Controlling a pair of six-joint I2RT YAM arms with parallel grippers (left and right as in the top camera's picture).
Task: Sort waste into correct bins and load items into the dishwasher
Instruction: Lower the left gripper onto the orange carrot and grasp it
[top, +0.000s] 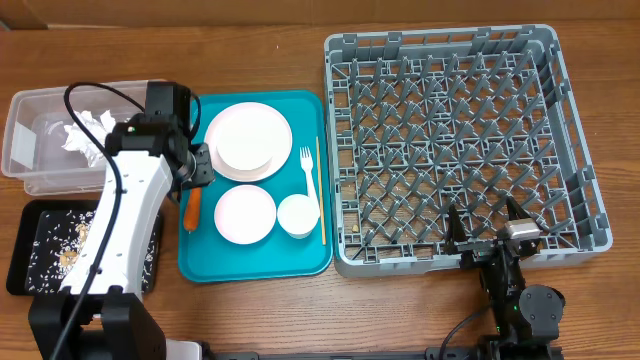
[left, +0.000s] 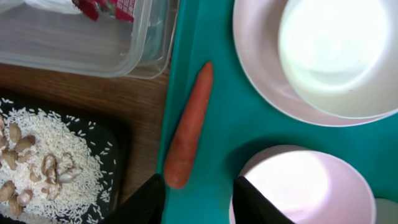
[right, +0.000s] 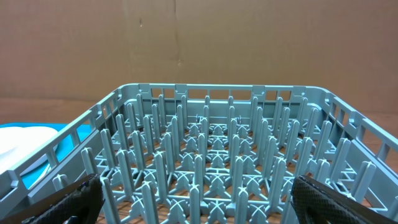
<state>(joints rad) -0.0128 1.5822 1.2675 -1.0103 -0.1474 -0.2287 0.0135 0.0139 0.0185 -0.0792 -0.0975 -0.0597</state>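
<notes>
We see the left end effector (left: 198, 202) with its fingers apart, holding nothing, just by one end of the orange carrot (left: 189, 124). The carrot lies along the left edge of the teal tray (left: 211, 37), beside the plate (left: 252, 68). The right end effector (top: 488, 228) gapes wide and empty at the near rim of the grey dish rack (top: 450, 60).

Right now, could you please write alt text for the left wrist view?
An orange carrot lies along the left edge of a teal tray, its near end just ahead of the open left tool. To the right, white dishes fill the tray; to the left sit a clear tub and a black tray of rice.
</notes>
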